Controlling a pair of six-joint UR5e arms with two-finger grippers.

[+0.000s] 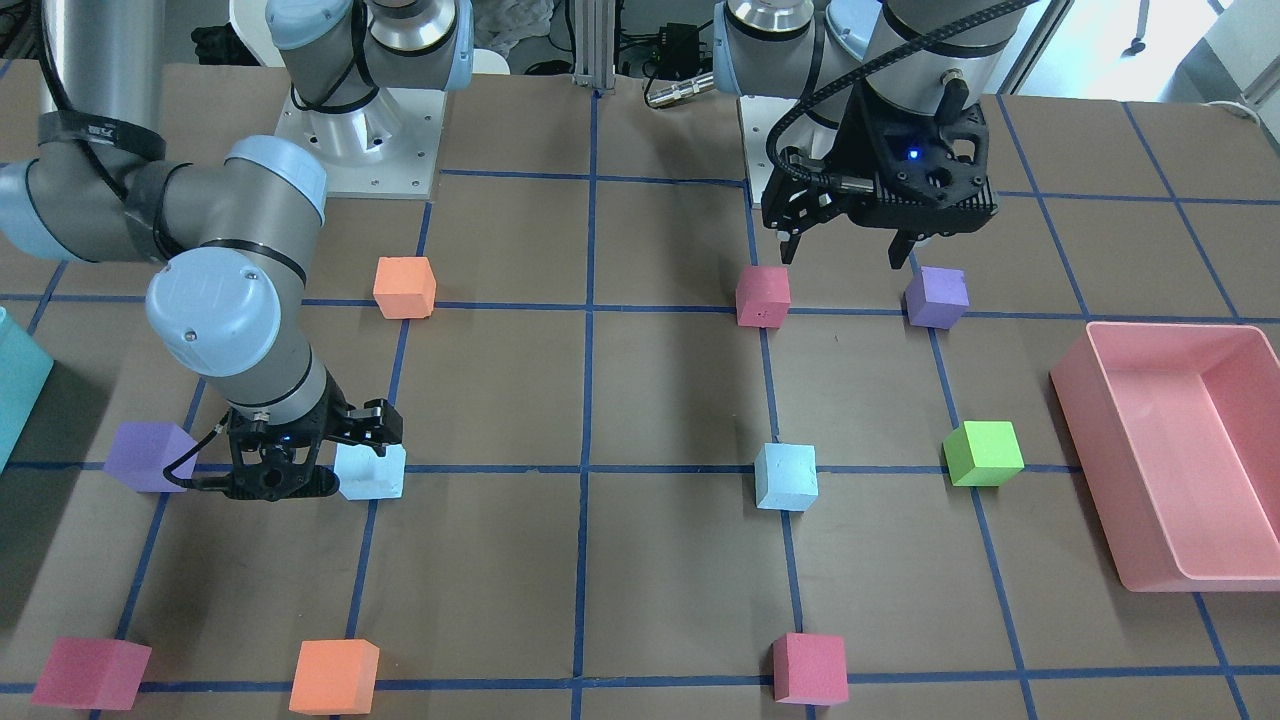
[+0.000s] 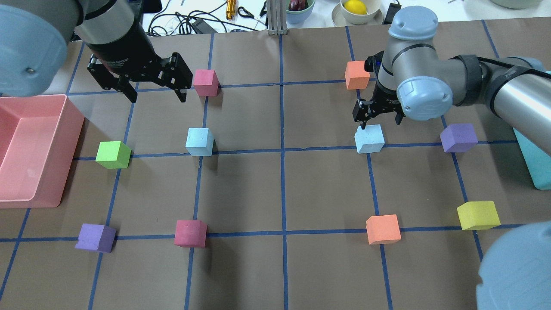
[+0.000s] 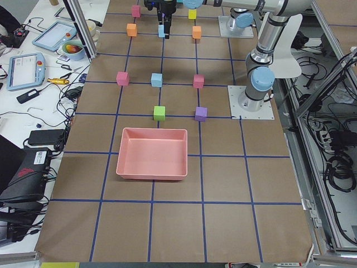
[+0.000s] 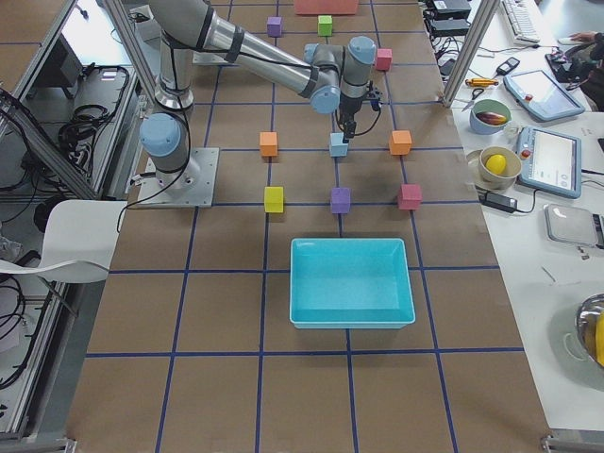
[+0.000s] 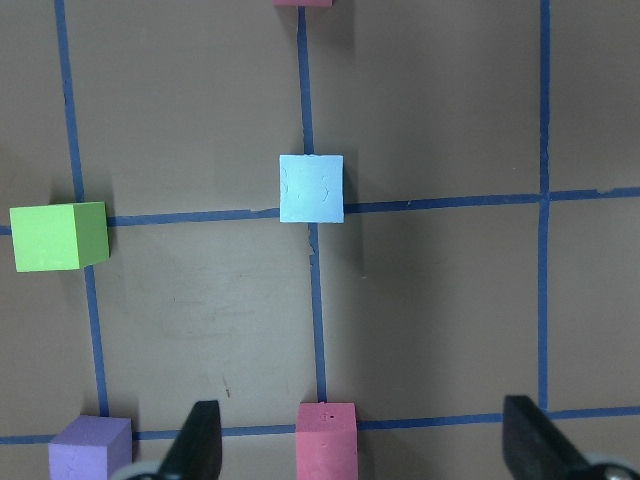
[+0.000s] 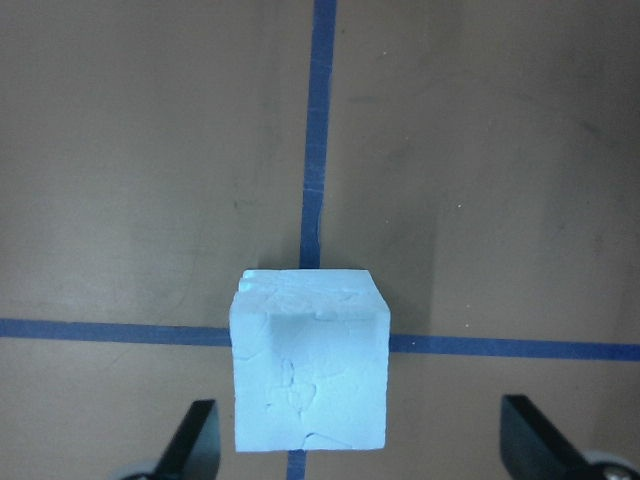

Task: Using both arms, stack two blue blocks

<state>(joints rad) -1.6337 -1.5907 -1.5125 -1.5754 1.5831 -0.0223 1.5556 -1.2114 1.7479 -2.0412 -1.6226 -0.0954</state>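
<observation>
Overhead exterior view has a counter (image 2: 241, 189) of brown paper gridded with blue tape, scattered with small foam cubes that have square edges and a matte, chalky skin. The left blue block (image 2: 199, 141) sits alone on a tape crossing, touched by nothing. The right blue block (image 2: 369, 138) sits on another crossing in the right half, its pale surface crazed with fine cracks in the right wrist view. The right arm (image 2: 424, 92), a silver-grey tube with light blue joint caps, bends over this cube. Its black jaws are spread wide with the cube below the two fingertips, nearer one of them, and a gap shows on each side, so they grip nothing. The left arm (image 2: 107, 21) hangs above the counter with its jaws just as wide and empty, over a pink-red cube (image 2: 205, 82), and the left blue block lies farther out in front of them. A green cube (image 2: 113, 154) stands near a smooth, glossy pink bin (image 2: 64, 129) of rectangular shape with rounded corners. White lettering on the left arm's black wrist body is too small to read
</observation>
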